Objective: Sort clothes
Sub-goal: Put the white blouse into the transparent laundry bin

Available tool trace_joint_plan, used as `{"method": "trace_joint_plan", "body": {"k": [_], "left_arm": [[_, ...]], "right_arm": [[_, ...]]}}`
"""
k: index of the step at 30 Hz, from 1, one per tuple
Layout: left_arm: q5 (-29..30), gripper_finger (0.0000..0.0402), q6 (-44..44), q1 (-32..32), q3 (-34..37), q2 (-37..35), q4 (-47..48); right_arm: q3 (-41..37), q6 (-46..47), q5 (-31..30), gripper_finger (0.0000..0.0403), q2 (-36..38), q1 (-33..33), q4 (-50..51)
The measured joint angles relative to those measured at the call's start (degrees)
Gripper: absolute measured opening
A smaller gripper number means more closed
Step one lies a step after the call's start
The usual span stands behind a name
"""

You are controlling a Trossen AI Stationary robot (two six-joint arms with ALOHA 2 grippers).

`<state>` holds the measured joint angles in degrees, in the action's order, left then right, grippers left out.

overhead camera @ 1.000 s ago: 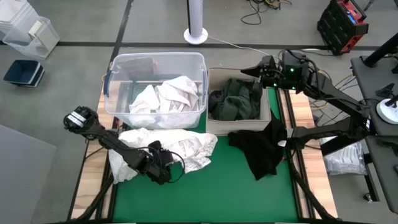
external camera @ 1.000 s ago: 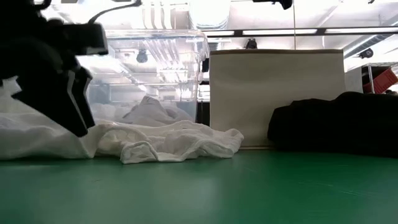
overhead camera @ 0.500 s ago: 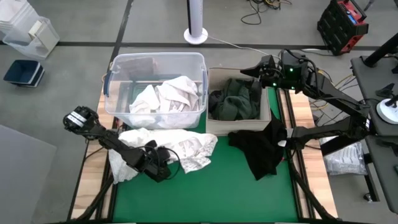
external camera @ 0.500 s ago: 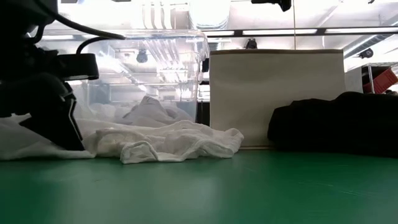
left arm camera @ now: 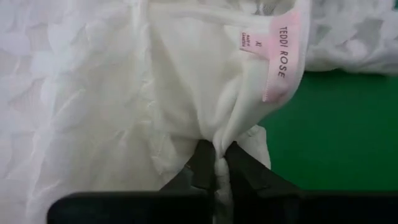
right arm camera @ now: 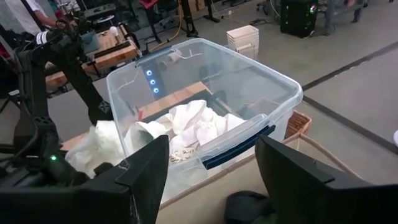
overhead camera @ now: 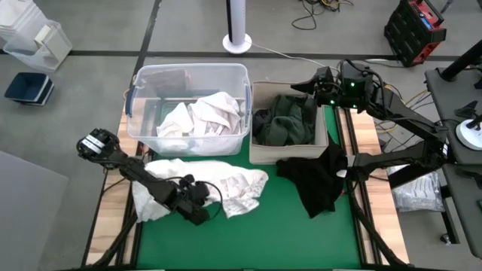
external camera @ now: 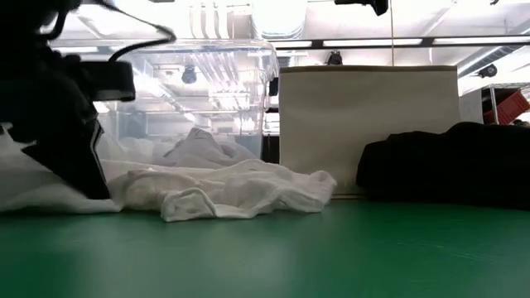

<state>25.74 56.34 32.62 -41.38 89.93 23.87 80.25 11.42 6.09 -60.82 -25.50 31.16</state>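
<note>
Green matting [overhead camera: 286, 233] covers the middle of the surface, with pale wooden strips showing along both sides. On the mat's left part lies a crumpled white garment [overhead camera: 218, 179], spread wide just in front of a clear plastic bin [overhead camera: 134, 98]. The left pincer [overhead camera: 205, 203] sits low at this garment's near edge, its fingers [left arm camera: 202, 163] pressed together on a fold of the white cloth, close beside a pink sewn-in label [left arm camera: 281, 56]. In the low view the same dark pincer [external camera: 70, 149] stands at the far left, with the white cloth bunched on the mat next to it.

More white clothes [overhead camera: 202, 119] are heaped inside the clear bin. Touching that bin on its right stands a beige fabric box [overhead camera: 256, 154] holding dark green clothes [overhead camera: 285, 120]. A black garment [overhead camera: 316, 181] lies on the mat just in front of that box, toward the right edge.

The right pincer [overhead camera: 301, 86] hangs above the far right corner of the beige box, and its two dark fingers [right arm camera: 140, 174] stand spread well apart, holding nothing.

Around the surface is grey floor. A white post on a round base [overhead camera: 238, 30] stands behind the bins, cables lie nearby, and a red and black case [overhead camera: 416, 30] sits at the far right. Small clear containers [overhead camera: 34, 38] rest on the floor at the far left.
</note>
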Motion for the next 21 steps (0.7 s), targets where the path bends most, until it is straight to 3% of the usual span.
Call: {"method": "trace_joint_plan", "body": {"k": [11, 21], "left_arm": [[-1.2, 0.0001, -5.4, 0.6, -10.3, 0.0, 1.4], [0.4, 0.0000, -6.6, 0.6, -22.6, 0.0, 14.9]], "right_arm": [[-0.2, -2.4, 0.0, 0.0223, -0.1, 0.8, 0.0], [-0.2, -5.1, 0.0, 0.0217, -0.1, 2.3, -0.2]]}}
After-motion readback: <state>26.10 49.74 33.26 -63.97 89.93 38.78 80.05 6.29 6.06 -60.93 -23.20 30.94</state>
